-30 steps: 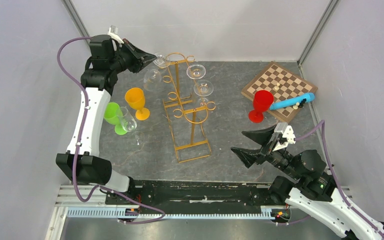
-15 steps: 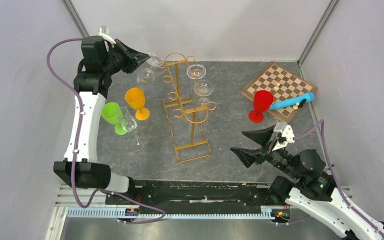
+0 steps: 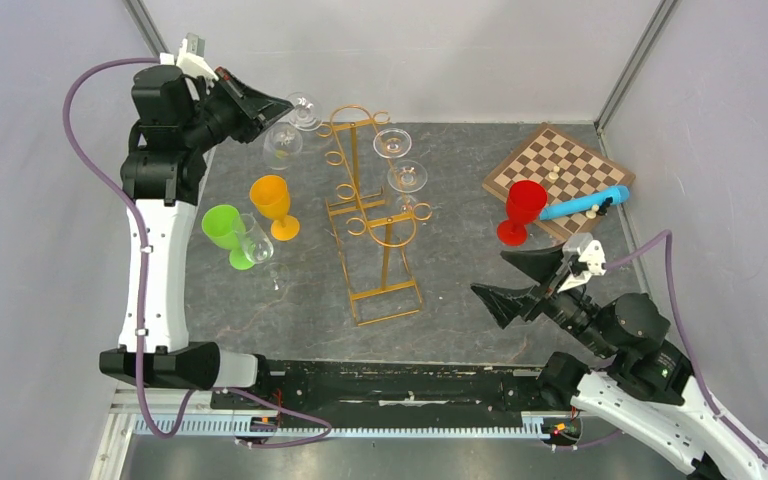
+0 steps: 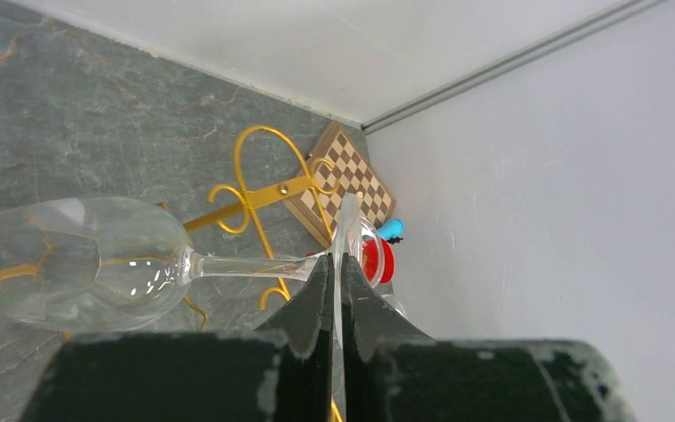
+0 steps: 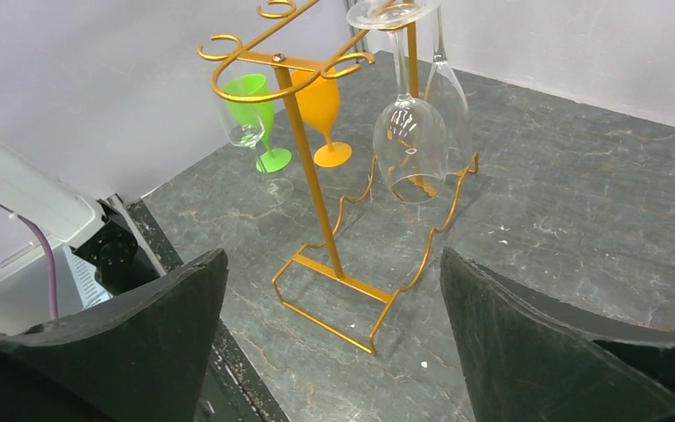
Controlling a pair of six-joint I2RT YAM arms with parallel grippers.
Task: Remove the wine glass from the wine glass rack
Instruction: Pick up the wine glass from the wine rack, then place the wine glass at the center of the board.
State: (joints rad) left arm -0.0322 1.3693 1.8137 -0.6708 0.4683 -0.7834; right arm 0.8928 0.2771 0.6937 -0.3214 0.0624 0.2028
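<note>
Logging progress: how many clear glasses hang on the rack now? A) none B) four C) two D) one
C: two hanging glasses are on the rack; the held glass is clear of it, in the left fingers.

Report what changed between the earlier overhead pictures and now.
The left gripper, shut on the foot of the wine glass, drew it leftward, farther from the wine glass rack, toward the far-left corner. The right gripper shifted slightly right and opened wider. Nothing was let go. The rack, its two hanging glasses, the coloured goblets and the chessboard stayed put.
</note>
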